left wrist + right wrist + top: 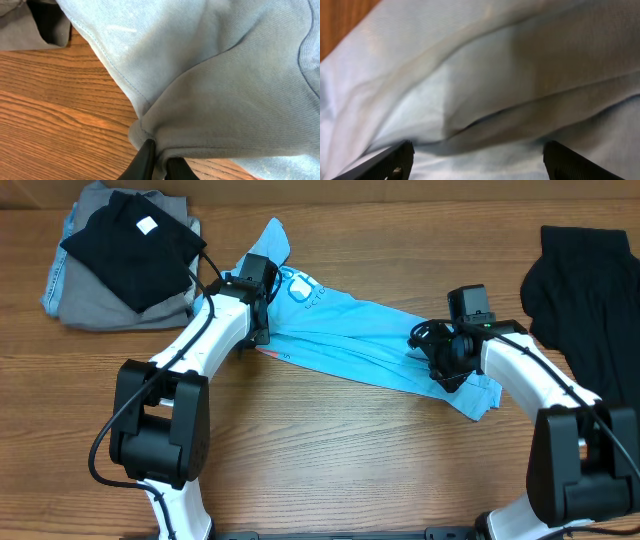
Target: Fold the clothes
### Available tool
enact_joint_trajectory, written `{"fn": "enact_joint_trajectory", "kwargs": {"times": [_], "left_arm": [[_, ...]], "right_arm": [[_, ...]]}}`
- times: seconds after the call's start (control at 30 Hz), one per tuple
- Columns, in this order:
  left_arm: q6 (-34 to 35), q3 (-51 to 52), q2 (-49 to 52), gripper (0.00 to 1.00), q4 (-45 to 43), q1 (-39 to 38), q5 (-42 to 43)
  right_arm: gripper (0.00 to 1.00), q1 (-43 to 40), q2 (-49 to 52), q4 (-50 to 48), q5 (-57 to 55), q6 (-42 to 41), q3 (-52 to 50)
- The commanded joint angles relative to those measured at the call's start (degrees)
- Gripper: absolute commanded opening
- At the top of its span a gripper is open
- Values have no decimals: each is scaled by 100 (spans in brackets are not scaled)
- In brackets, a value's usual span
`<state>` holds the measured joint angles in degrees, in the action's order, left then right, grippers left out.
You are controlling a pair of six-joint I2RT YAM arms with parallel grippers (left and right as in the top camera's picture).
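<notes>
Shirt [350, 335] nowhere near folded tbh, just bunched diagonal strip; left gripper [159, 152] clenched on hem, right gripper [477, 157] jaws wide, released.

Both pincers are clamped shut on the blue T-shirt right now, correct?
Not quite. The left pincer is shut on the blue T-shirt, but the right pincer stands open over it, as the right wrist view shows.
</notes>
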<state>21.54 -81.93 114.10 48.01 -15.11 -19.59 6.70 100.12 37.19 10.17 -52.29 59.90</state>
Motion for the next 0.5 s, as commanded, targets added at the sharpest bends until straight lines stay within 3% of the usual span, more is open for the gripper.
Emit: {"fn": "enact_joint_trajectory", "kwargs": {"times": [0.0,0.47], "left_arm": [[142,-72,-129,11,-13,11,61],[142,-72,-129,11,-4,11,59]], "right_arm": [[87,0,227,-70,-87,-234,-17],[83,-2,286,-404,-328,20,-13]]}}
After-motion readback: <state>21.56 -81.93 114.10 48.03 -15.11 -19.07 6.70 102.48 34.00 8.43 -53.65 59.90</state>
